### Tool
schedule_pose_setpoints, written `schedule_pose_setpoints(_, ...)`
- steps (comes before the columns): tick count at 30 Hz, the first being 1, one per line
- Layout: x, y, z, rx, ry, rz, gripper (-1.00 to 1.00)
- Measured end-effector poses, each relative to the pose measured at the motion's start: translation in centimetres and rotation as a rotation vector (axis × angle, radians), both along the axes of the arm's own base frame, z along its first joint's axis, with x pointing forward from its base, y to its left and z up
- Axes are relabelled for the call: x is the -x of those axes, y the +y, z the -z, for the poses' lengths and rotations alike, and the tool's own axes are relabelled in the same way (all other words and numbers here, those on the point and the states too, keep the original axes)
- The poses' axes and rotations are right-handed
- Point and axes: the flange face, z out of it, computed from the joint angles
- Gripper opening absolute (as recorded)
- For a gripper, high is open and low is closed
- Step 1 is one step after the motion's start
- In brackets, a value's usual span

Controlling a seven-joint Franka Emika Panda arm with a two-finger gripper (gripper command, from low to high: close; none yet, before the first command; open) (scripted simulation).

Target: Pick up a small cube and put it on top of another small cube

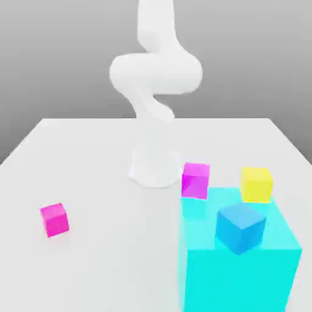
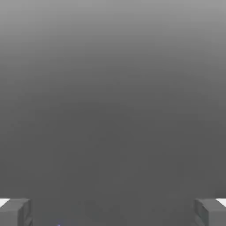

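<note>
Big cyan block (image 1: pixel 244 268), near table (image 1: pixel 91 152) edge, carrying blue cube (image 1: pixel 240 226) and yellow cube (image 1: pixel 256 183); violet-magenta cube (image 1: pixel 195 179) also on top, at far left corner. Hot-pink cube (image 1: pixel 55 219) well apart, unobstructed. Gripper (image 2: pixel 113 212) open, empty.

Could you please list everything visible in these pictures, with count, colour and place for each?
table: one, white, under everything.
big block: one, cyan, at the exterior view's lower right, on the table.
blue cube: one, small, on top of the big block.
yellow cube: one, small, at the big block's far edge.
violet-magenta cube: one, small, near the arm's base, on top of the big block's far left corner.
hot-pink cube: one, small, alone on the table at the exterior view's left.
arm: one, white, rising from its base at the table's middle.
gripper: one, grey fingers spread wide, nothing between them.
</note>
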Motion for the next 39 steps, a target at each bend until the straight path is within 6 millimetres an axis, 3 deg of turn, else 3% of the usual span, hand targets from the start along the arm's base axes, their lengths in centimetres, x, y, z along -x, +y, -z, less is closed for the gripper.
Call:
schedule_pose_setpoints(4,-2.6,-3.3,5.2,-0.128,0.07,0.216,0.0)
schedule_pose_setpoints(9,-4.3,-7.6,11.7,-0.274,0.141,0.487,0.0)
schedule_pose_setpoints(18,-3.8,-15.2,23.7,-0.516,0.236,1.003,0.0)
schedule_pose_setpoints(27,0.9,-21.0,35.2,-0.723,0.288,1.547,0.0)
schedule_pose_setpoints(39,11.6,-24.6,48.2,-0.925,0.279,2.294,0.0)
